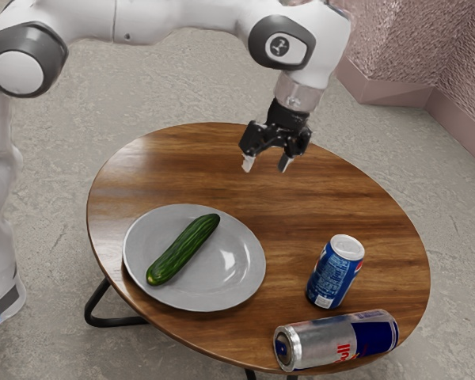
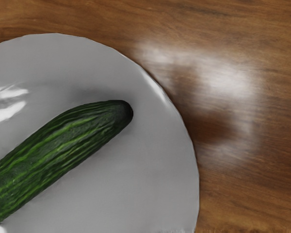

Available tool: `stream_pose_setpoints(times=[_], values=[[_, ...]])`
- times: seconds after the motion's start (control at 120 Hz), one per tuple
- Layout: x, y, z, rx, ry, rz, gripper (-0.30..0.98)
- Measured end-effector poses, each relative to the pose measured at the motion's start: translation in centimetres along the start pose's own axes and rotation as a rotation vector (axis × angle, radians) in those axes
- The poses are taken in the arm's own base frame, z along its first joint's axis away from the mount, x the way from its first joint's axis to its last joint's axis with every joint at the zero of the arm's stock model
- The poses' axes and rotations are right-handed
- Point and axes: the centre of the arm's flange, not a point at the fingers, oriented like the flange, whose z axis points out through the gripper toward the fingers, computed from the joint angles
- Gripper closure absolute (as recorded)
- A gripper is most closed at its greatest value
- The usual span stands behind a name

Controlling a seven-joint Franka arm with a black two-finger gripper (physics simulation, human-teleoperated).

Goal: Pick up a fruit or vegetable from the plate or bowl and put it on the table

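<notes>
A round wooden bench (image 1: pixel 309 194) carries everything. The largest container on it is a round grey plate (image 1: pixel 245 281), holding one green cucumber. The hand (image 1: pixel 266 164) hangs in the air above the bench, its two fingers apart, well clear of the plate. The cucumber (image 1: pixel 184 248) lies slantwise on the plate, wholly inside the rim. A silver-and-blue can (image 1: pixel 336 340) rests on its side near the bench's edge; just beside it, a blue can (image 1: pixel 335 273) stands upright, apart from the plate.

Lt bright, fairly even; white glare on plate (image 2: pixel 150 189), lower than jaws; hazy glare on tbl (image 2: pixel 262 194), also below jaws.
</notes>
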Motion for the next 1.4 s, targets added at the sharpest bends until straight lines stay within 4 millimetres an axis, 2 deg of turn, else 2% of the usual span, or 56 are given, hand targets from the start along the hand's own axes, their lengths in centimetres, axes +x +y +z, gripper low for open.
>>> stream_pose_setpoints(times=[0.083,0.133,0.192,0.258,0.35,0.442,0.567,0.758,0.917,1.025,1.15,1.4], values=[[-1.1,-6.0,5.1,0.033,-0.009,0.174,0.0],[0.8,-8.3,7.2,0.007,-0.007,0.218,0.0],[1.4,-10.6,9.6,-0.035,0.031,0.277,0.0],[0.3,-11.7,11.5,-0.077,0.067,0.362,0.01],[-1.7,-12.7,12.7,-0.132,0.101,0.483,0.01],[-0.8,-14.0,13.4,-0.18,0.108,0.543,0.02],[-1.1,-14.8,14.1,-0.212,0.108,0.631,0.02],[-1.8,-14.2,15.4,-0.204,0.088,0.728,0.02],[-0.9,-14.3,17.3,-0.183,0.068,0.763,0.02],[-0.3,-14.4,19.3,-0.16,0.05,0.779,0.02],[-0.3,-14.3,19.9,-0.168,0.041,0.805,0.02],[-0.2,-13.6,20.6,-0.171,0.03,0.837,0.18]])
